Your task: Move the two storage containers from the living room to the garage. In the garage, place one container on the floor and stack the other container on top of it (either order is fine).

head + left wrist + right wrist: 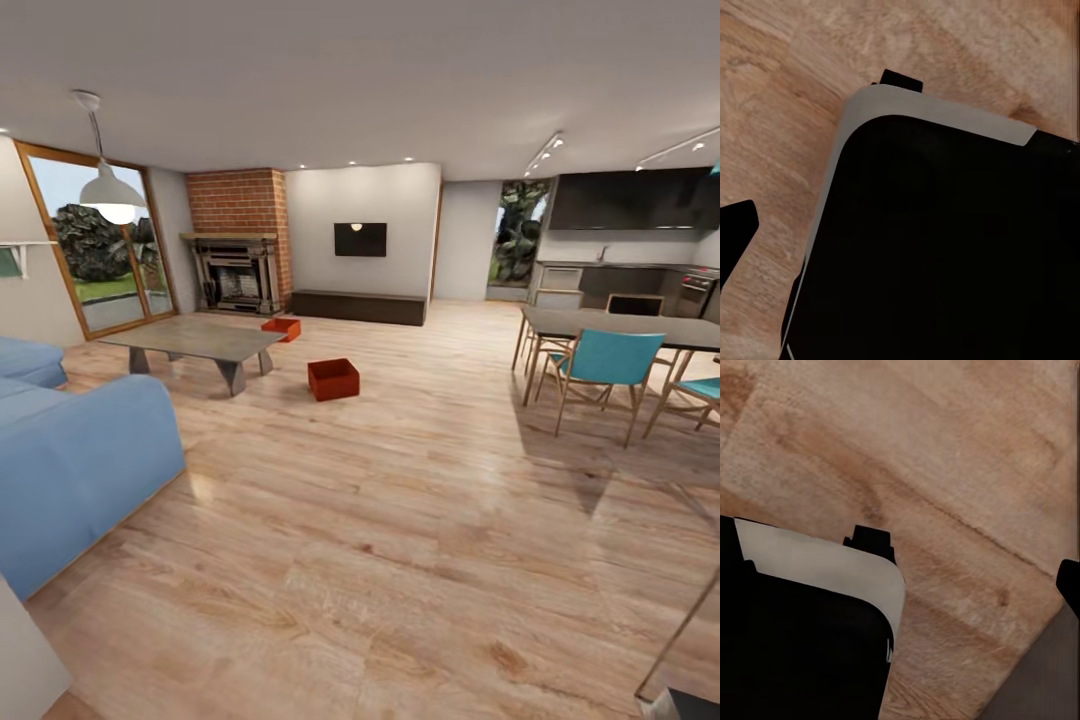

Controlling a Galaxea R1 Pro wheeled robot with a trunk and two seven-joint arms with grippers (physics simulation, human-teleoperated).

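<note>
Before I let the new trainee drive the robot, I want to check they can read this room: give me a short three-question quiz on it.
1. True or false: both storage containers sit on the wood floor.
2. Which container lies nearer the fireplace? A) the far container B) the near container
3. Fill in: the low table stands between the containers and the blue ____.

Key: 1 true; 2 A; 3 sofa.
</note>
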